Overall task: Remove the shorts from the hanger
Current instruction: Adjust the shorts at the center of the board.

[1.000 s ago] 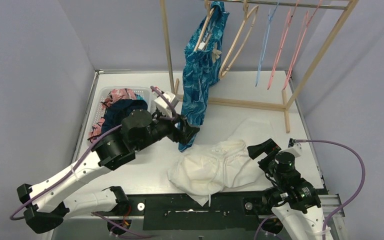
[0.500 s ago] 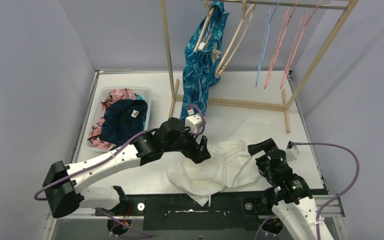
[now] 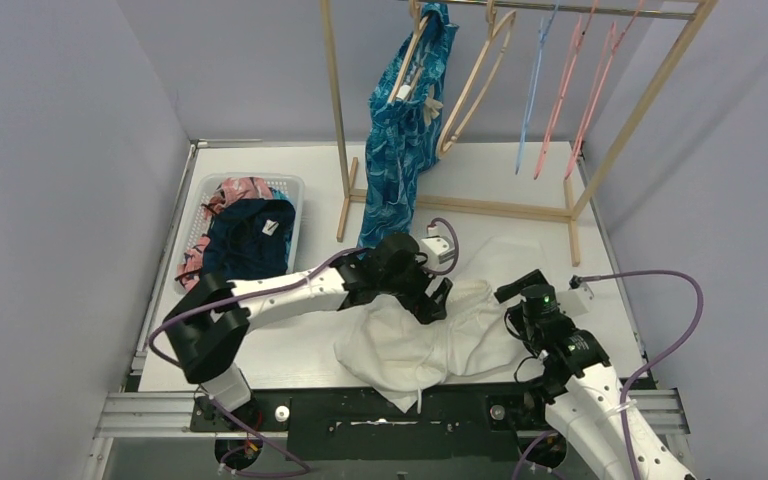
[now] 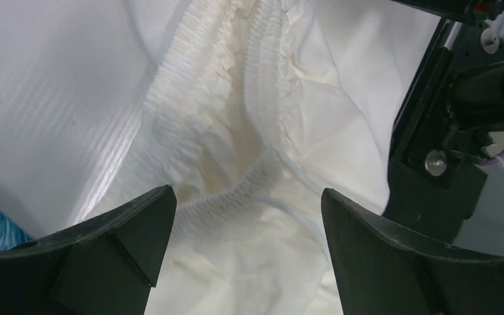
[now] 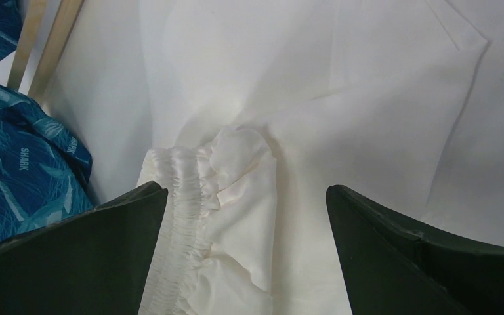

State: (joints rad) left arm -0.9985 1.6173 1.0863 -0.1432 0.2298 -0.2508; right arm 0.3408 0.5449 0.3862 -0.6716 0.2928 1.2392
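now left gripper (image 4: 246, 198) spread over white shorts (image 4: 236, 125), blue shorts (image 3: 397, 150) hanging

Lab test cell: plain grey walls (image 3: 50, 150), aluminium rail (image 3: 160, 415), white tabletop (image 3: 260, 160).

Left arm (image 3: 278, 289) and right arm (image 3: 600, 420): white link shells, black cylindrical joint housings. Purple cables (image 3: 701, 303) loop off each wrist. Green LED (image 3: 538, 293) on the right wrist. Jaws matte black, wedge-shaped. Silver screw (image 4: 436, 158) on right's black housing.

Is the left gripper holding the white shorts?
No, the left gripper is open, its jaws spread wide over the white shorts' waistband.
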